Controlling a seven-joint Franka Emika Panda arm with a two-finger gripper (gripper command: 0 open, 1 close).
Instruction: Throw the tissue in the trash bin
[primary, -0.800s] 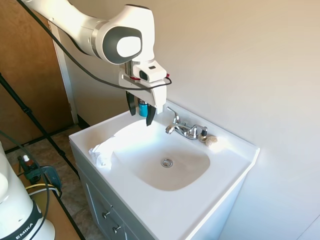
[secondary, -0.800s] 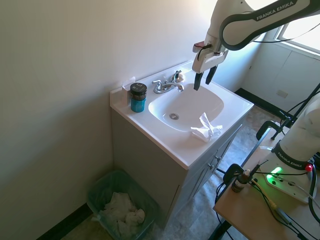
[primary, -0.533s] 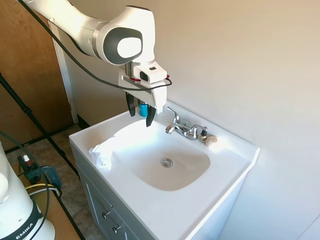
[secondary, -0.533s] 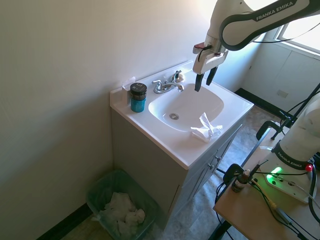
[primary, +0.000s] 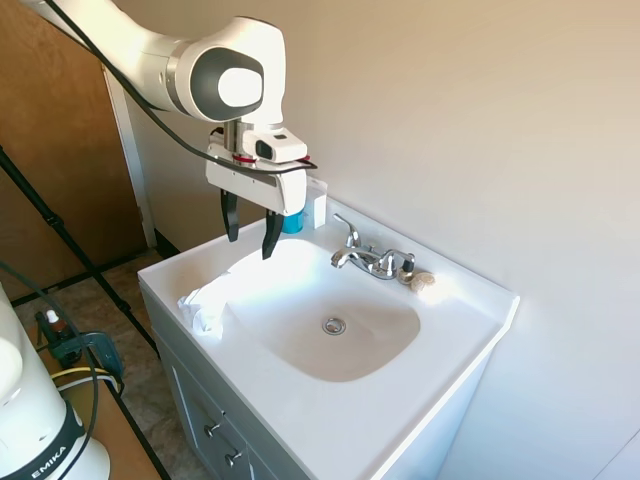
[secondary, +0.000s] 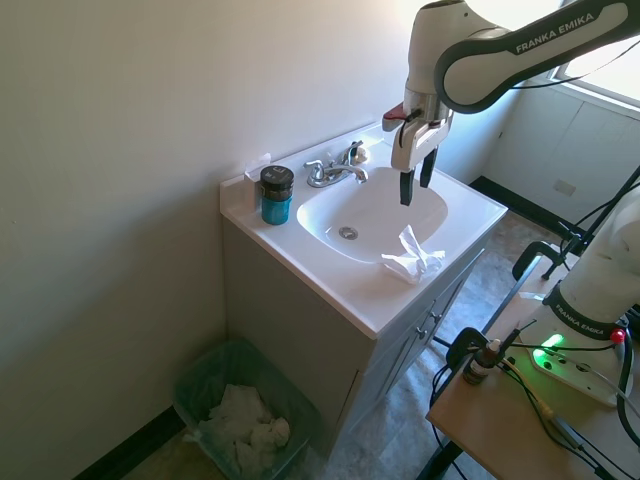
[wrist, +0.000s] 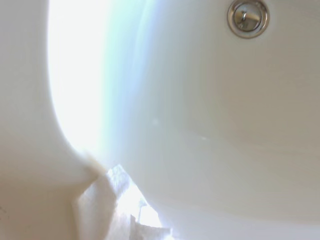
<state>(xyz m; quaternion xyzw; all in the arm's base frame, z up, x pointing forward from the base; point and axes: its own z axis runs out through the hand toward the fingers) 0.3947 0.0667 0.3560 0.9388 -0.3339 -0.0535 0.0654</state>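
The tissue (primary: 203, 303) (secondary: 412, 257) (wrist: 115, 210), a crumpled white wad, lies on the front rim of the vanity sink (primary: 470, 300) (secondary: 470, 205), at about 9 o'clock from the drain (primary: 334, 325) (wrist: 248, 17) in the first exterior view. The gripper (primary: 250, 238) (secondary: 415, 192) hangs above the basin with fingers spread wide and nothing between them. Compared with half a second earlier it has shifted away from the faucet (primary: 368, 258) (secondary: 332, 170) toward the tissue side, and the wad now enters the wrist view. The approach appears to be under way; descent and grasp remain. The trash bin (secondary: 236, 415), on the floor beside the vanity, already contains white paper. A teal jar (secondary: 276, 195) stands behind the basin.
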